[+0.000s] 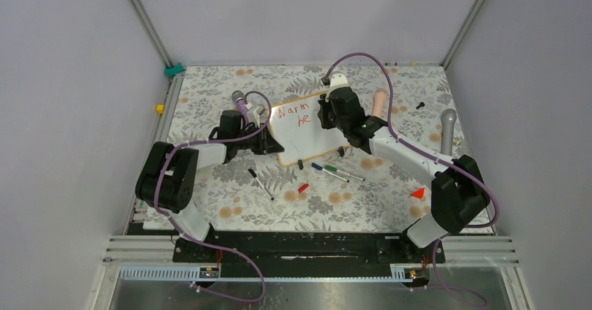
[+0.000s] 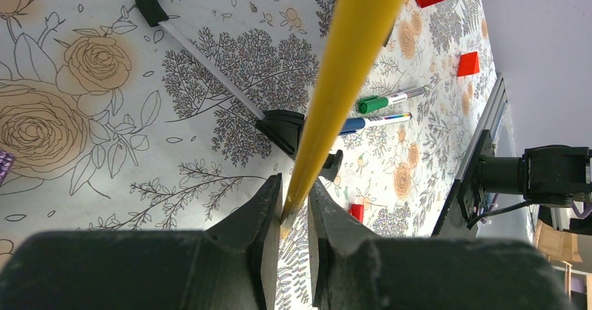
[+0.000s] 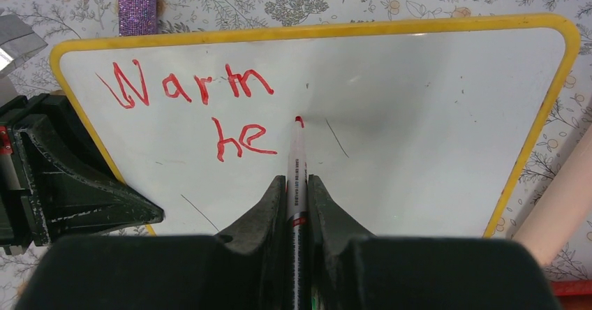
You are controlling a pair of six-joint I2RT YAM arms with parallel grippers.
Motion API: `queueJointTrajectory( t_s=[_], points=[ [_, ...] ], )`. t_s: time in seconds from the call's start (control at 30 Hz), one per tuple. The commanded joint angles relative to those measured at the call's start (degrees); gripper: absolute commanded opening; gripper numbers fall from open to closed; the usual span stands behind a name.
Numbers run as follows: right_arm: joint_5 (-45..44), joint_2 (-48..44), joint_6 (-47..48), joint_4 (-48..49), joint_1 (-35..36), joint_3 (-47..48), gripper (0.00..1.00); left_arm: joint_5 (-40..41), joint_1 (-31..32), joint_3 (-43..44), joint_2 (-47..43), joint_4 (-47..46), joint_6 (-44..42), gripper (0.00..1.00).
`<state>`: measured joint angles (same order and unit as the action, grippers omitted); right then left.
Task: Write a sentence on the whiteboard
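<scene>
On the bench (image 1: 230,205) stands the whiteboard (image 3: 419,149), tilted up. It's light and glossy, and I reckon it will skate on its clip feet, so the frame is the place to grip. My left pincer (image 2: 294,198) is clenched on the board's left edge. Over the board, my right pincer (image 3: 297,191) grasps the slim red marker (image 3: 297,160), its tip just right of the sentence (image 3: 174,89), "Warm he".
</scene>
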<state>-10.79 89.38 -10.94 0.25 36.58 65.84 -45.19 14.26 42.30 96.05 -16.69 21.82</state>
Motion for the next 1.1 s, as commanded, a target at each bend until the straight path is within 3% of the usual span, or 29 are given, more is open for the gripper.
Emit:
queueJointTrajectory(
  t_s=[0.0, 0.67, 1.07],
  points=[
    [2.2, 0.7, 0.3, 0.2, -0.5, 2.2, 0.00, 3.7, 0.4, 0.7, 0.0, 2.8, -1.3, 0.00],
    [2.1, -1.8, 0.8, -2.2, -0.5, -1.8, 0.00, 3.7, 0.3, 0.7, 0.0, 2.9, -1.3, 0.00],
    [-0.5, -0.3, 0.9, -3.4, -0.9, 1.6, 0.00, 3.7, 0.4, 0.7, 0.1, 2.9, -1.3, 0.00]
  ],
)
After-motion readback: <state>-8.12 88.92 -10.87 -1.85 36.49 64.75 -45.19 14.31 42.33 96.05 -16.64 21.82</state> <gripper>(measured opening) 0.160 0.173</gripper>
